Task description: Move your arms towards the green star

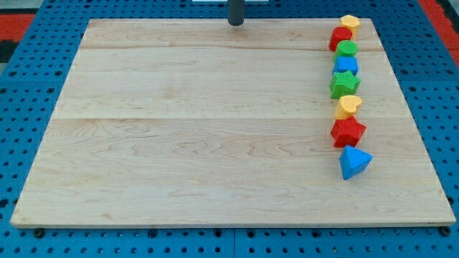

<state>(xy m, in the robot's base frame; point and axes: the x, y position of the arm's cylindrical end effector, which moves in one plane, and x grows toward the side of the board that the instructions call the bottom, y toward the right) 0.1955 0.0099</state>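
tip: my tip [236,24] at the top edge of the pale wooden counter [201,129], centre | tool: a bare rod, nothing grasped | target: green star block [344,84] in the right-hand column, well apart from my tip, between blue block [346,66] and yellow block [348,106]

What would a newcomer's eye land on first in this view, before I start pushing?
First, the line of eight coloured blocks down the view's right side of the wooden board, from a yellow block at the top to a blue triangle at the bottom, with the green star near the middle. Next, my tip at the board's top edge, about mid-width, far left of the line and touching no block.
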